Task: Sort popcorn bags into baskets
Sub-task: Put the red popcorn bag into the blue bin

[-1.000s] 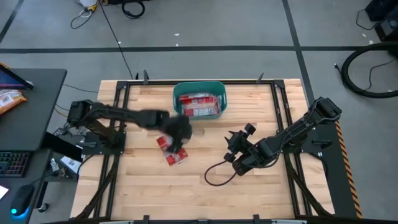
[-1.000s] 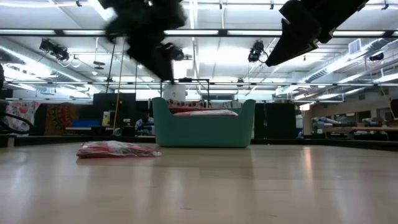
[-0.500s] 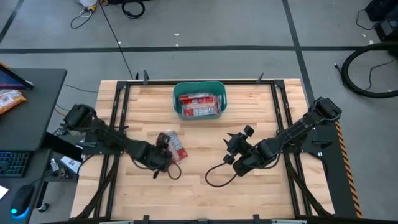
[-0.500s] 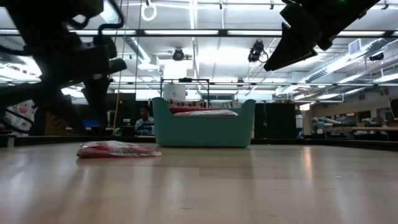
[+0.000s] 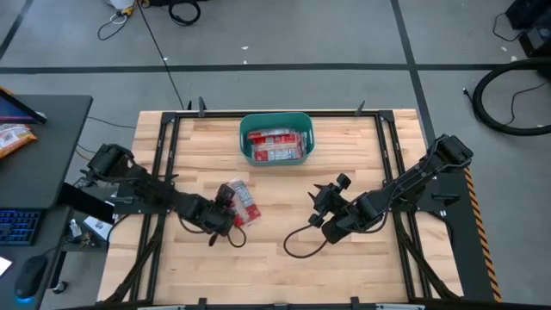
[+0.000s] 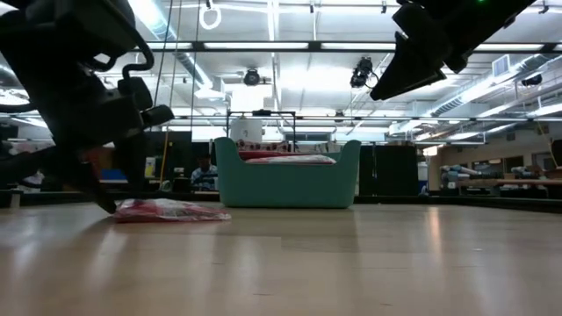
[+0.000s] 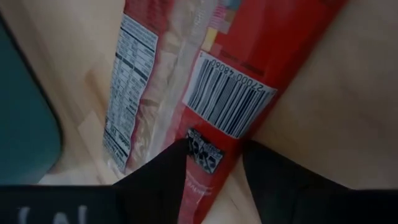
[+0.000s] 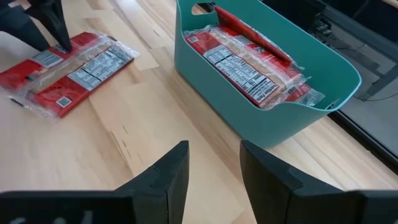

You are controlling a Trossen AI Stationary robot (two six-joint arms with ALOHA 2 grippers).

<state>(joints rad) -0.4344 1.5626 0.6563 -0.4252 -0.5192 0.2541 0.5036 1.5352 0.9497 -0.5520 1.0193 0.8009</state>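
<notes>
One red popcorn bag lies flat on the table [image 5: 362, 146], left of its middle, also shown in the right wrist view [image 8: 68, 68]. My left gripper [image 5: 227, 210] is low at the bag's near-left end, open, with the barcode end [image 7: 224, 99] between its fingers. The teal tub [image 5: 275, 117] stands at the far middle and has several bags [image 8: 249, 62] lying in it. My right gripper [image 5: 330, 188] hovers open above the table's middle right, facing the tub [image 8: 261, 124]. My left gripper [image 7: 216, 149] comes down slanting from the table's near-left side, one finger [image 7: 161, 180] on each side of the bag's barcode end [image 7: 205, 152]. The bag lies flat on the wood. I cannot tell whether the fingers touch it.
A black cable loop [image 5: 303, 242] hangs from my right arm. Metal rails [image 5: 169, 164] run along the left and right sides. Bare wood spreads between the bag and the tub [image 6: 285, 180] and across the near half. A desk with a keyboard [image 5: 17, 226] stands left.
My left arm has swung from beside the tub toward the table's near-left and come down to the table, ending with its open fingers at the near-left end of the bag. The bag has stayed in place. My right arm has kept still.
</notes>
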